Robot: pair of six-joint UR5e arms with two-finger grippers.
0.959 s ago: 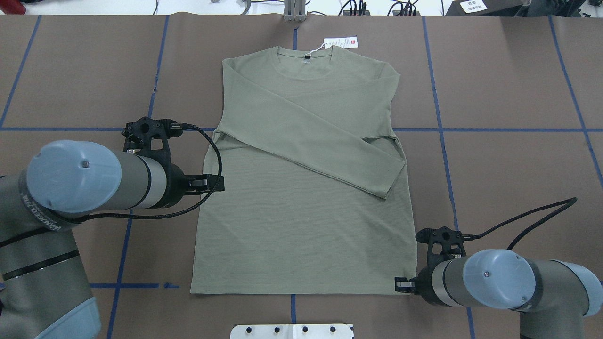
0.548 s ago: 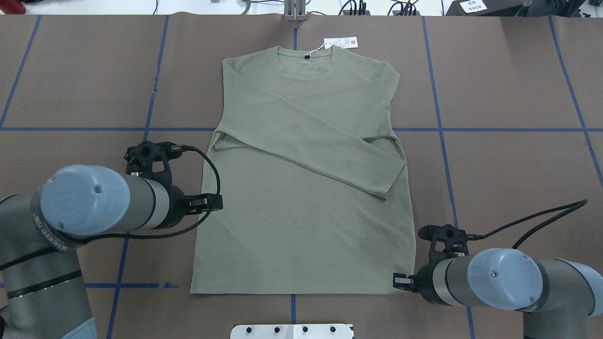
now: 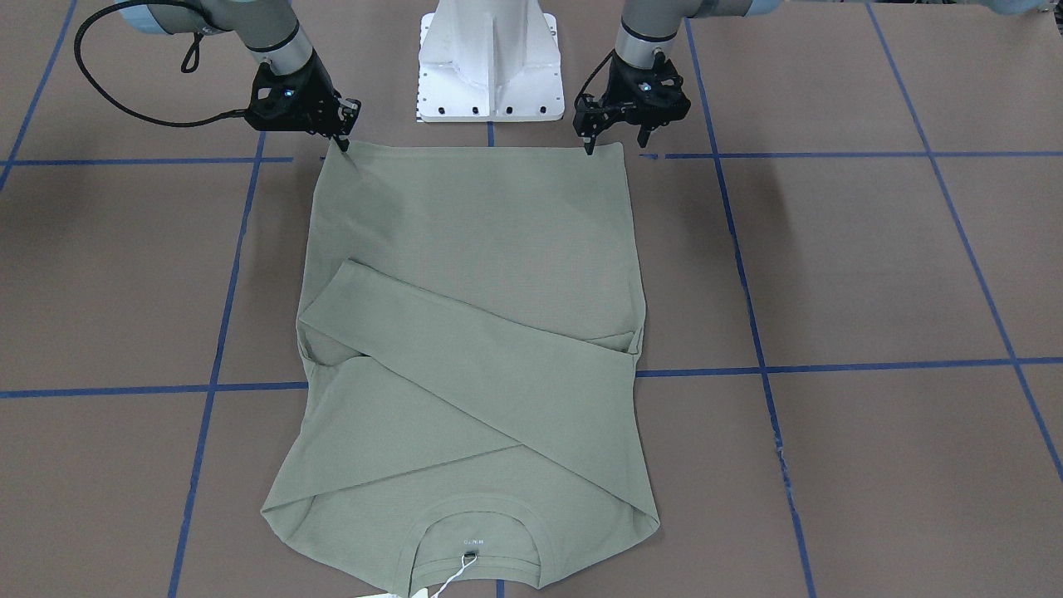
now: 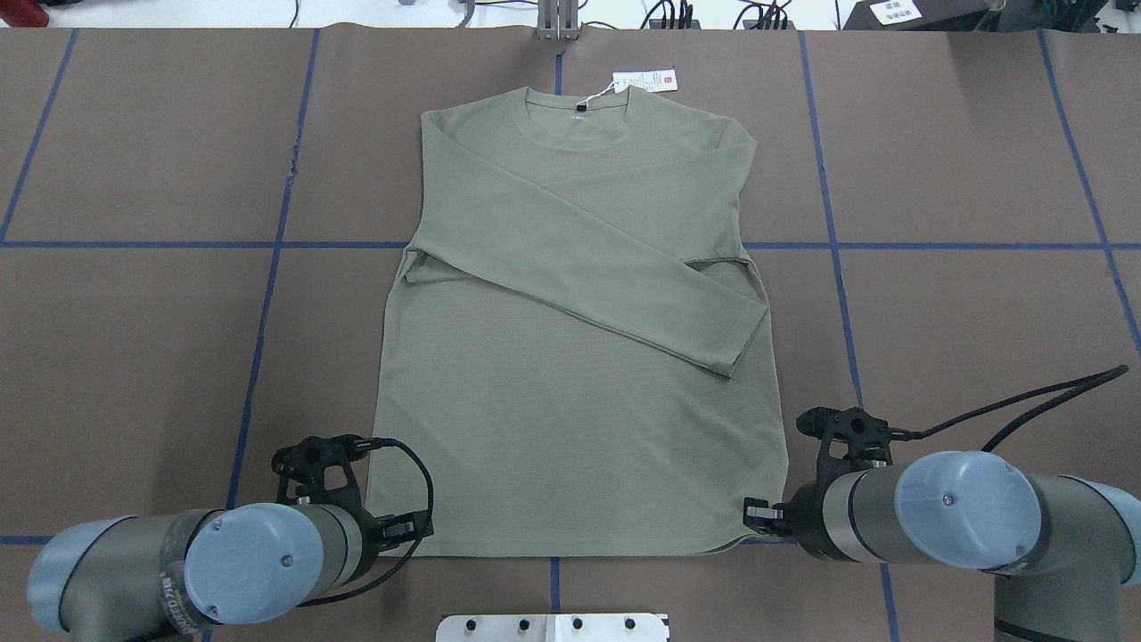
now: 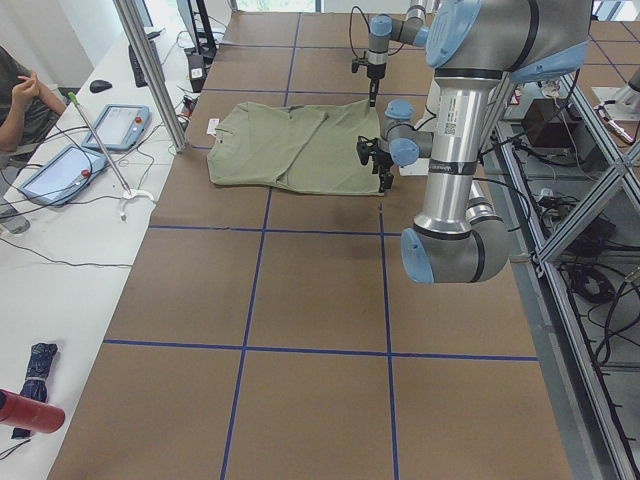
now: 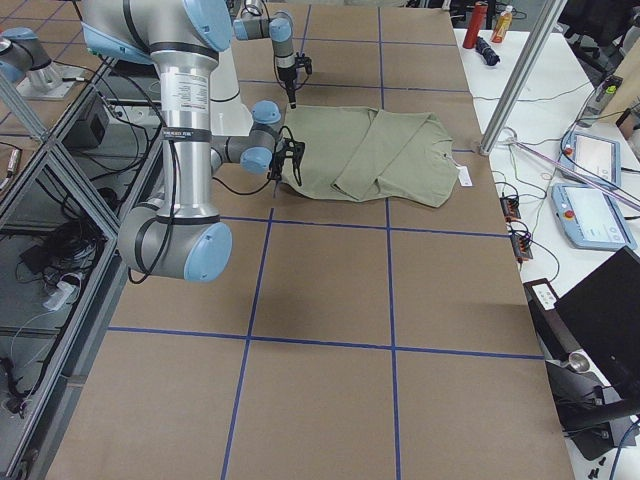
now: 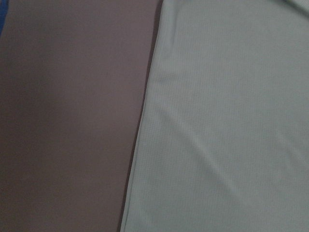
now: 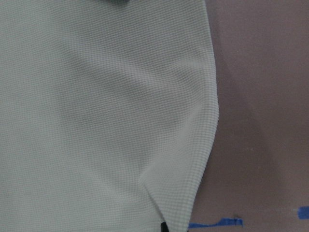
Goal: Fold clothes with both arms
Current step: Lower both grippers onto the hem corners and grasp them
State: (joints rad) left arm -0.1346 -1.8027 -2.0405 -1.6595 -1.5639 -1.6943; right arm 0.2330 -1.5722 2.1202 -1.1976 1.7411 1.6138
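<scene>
**Sleeves in, hem fold yet to come**

The shirt [image 4: 570,374] lay flat mid-table, collar far and hem [image 4: 553,548] near the robot. Both sleeves [image 4: 624,294] were already crossed over the chest, so by my read the hem-to-collar fold was all still to do. At the hem's right corner the right gripper [image 3: 339,138] looked pinched shut on the cloth, which peaked up a touch. At the left corner the left gripper [image 3: 616,146] stood with fingers apart, straddling the edge and gripping nothing. Since a second ago the left arm had slid from halfway along the shirt's left side to that corner, and the right corner had curled off the table [image 4: 963,312].
</scene>
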